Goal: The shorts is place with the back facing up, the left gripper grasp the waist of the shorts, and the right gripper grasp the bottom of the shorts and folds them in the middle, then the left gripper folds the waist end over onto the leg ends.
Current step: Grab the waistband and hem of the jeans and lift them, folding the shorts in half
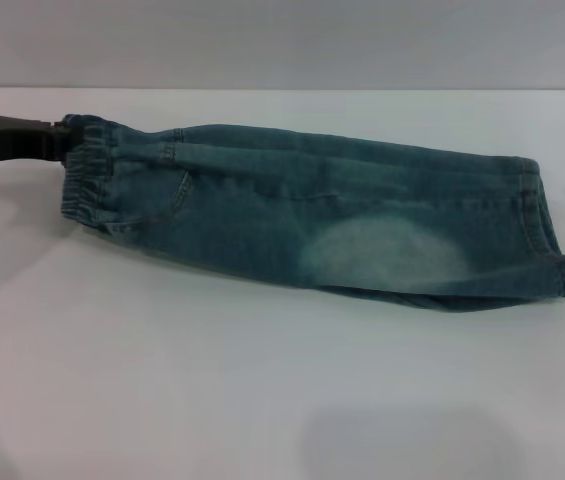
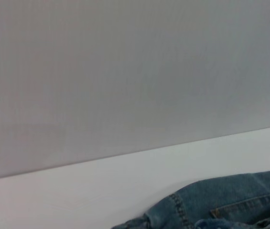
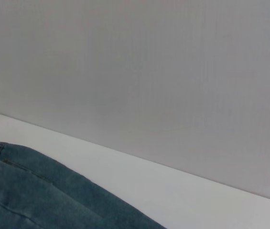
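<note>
From the head view the shorts (image 1: pixel 322 215) are lying folded lengthwise across the white desk (image 1: pixel 262 400), with the waist (image 1: pixel 87 185) at the robot's left and the leg ends (image 1: pixel 547 235) at its right. The left gripper (image 1: pixel 57 140) is right at the waistband's far corner, but can't tell if its fingers are actually pinching it. Both wrist views just show denim, desk edge and the grey wall (image 2: pixel 125 71). The right gripper doesn't show up anywhere.

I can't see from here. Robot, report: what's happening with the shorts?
Left pincer at ruffled waist. Right pincer out of view. Blue-green denim shorts folded lengthwise, flat on white table. Nothing in the way.
</note>
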`<action>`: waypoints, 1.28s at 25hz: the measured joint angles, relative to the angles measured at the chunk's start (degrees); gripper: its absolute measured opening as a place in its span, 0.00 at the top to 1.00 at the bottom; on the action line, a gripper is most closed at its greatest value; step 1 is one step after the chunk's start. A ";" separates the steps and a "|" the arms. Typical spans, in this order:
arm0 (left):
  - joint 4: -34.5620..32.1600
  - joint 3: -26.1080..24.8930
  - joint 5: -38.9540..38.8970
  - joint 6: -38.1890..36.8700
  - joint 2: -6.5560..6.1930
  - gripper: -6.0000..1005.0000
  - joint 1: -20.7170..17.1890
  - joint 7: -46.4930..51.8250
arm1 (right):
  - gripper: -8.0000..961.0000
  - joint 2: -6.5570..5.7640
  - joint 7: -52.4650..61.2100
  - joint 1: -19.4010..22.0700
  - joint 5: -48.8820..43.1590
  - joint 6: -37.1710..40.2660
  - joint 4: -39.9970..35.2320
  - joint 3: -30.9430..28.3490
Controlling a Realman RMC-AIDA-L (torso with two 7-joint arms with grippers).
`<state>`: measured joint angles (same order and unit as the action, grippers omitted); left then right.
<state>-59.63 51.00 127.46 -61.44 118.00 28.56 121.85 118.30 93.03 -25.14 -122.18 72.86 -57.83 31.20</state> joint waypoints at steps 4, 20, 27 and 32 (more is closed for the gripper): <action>0.01 0.98 -0.25 0.69 0.03 0.95 0.07 0.10 | 0.99 0.00 -0.65 -0.32 0.04 -0.65 1.05 -0.11; 5.13 5.10 -1.35 8.14 0.03 0.94 4.50 1.46 | 0.99 0.18 -3.64 -0.52 2.21 -4.18 4.34 0.16; 5.14 6.57 -0.97 11.12 0.03 0.86 4.54 3.22 | 0.99 0.18 -3.65 -0.53 2.22 -4.31 4.40 0.31; 5.17 7.25 -0.90 12.10 0.00 0.69 4.07 3.23 | 0.99 0.26 -4.48 -0.48 2.25 -4.30 5.03 0.35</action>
<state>-54.46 58.25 126.55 -49.34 118.00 32.63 125.08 118.56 88.55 -25.62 -119.93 68.56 -52.80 31.56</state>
